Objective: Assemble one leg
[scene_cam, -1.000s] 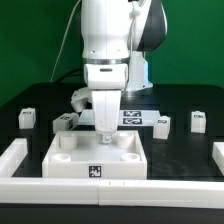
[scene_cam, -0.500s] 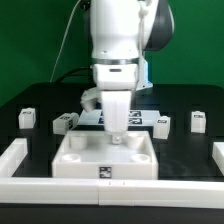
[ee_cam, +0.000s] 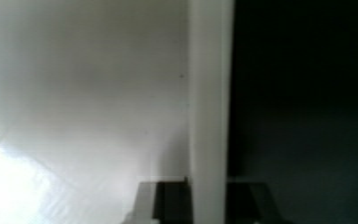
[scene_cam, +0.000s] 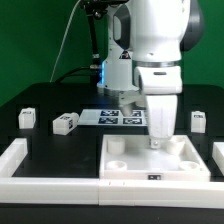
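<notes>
**Four legs lie loose while the gripper clamps the tray-like piece**

Lowest in the exterior view, a white border rail (scene_cam: 50, 180) runs along the bottom edge and turns up at the lower left corner. Just behind it, right of centre, sits the white tray-like piece (scene_cam: 130, 172), square and shallow. It has round sockets at its corners and a small black-and-white tag on its front wall. The gripper (scene_cam: 157, 146) reaches straight down into this piece near its far side.

The wrist view shows the grip more closely. A thin white wall of the tray-like piece (ee_cam: 87, 120) runs between the two dark fingers (ee_cam: 163, 203), which press against it from either side. The gripper (ee_cam: 206, 200) is therefore closed on that wall and holds no leg.

Further back, on the black table (scene_cam: 50, 100), three of the legs stand well apart from the gripper and from the tray-like piece. The tagged leg (scene_cam: 65, 124) lies left of centre with its square tag facing the camera. A second leg (scene_cam: 27, 118) stands near the left edge of the frame. A third leg (scene_cam: 198, 121) stands near the right edge, just beyond the far right corner of the tray-like piece. The fourth is hidden behind the gripper.

The marker board (scene_cam: 113, 117) lies flat at mid-frame between the tagged leg and the arm, its right part hidden by the gripper. The white arm (scene_cam: 155, 40) fills the upper right.
</notes>
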You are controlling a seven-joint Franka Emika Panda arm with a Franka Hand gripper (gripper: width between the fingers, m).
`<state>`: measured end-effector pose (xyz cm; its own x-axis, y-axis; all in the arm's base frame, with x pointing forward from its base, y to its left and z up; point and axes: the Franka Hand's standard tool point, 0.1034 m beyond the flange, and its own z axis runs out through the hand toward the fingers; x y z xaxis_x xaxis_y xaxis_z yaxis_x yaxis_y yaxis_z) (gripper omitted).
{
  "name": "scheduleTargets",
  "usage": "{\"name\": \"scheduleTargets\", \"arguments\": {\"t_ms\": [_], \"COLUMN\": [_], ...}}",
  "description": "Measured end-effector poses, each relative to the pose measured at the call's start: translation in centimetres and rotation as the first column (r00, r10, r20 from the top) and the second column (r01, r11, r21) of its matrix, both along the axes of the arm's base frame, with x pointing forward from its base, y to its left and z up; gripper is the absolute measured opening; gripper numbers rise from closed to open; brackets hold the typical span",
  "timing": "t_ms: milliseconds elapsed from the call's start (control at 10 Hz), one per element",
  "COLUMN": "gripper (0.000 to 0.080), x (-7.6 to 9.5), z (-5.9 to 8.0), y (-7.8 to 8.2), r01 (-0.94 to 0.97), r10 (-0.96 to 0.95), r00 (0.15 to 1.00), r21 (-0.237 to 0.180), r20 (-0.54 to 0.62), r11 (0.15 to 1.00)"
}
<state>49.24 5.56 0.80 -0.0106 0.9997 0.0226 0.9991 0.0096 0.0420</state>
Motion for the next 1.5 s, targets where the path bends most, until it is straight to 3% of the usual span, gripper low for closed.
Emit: {"name": "scheduleTargets", "arguments": {"t_ms": [300, 900, 1200, 1300, 1400, 1500], "gripper": [0.0060, 0.0061, 0.0440, 0.0440, 0.0602, 0.0635], "x": [1.0, 1.0, 1.0, 1.0, 1.0, 1.0], "z": [0.0, 0.0, 0.0, 0.0, 0.0, 0.0], "y": [2.0, 2.4, 2.4, 2.4, 2.4, 2.4], "r01": [0.026, 0.022, 0.023, 0.023, 0.023, 0.023], "r10": [-0.026, -0.022, -0.023, -0.023, -0.023, -0.023], "r00": [1.000, 1.000, 1.000, 1.000, 1.000, 1.000], "r21": [0.007, 0.002, 0.002, 0.002, 0.002, 0.002], "r20": [0.008, -0.014, -0.014, -0.014, -0.014, -0.014], "r11": [1.000, 1.000, 1.000, 1.000, 1.000, 1.000]}}
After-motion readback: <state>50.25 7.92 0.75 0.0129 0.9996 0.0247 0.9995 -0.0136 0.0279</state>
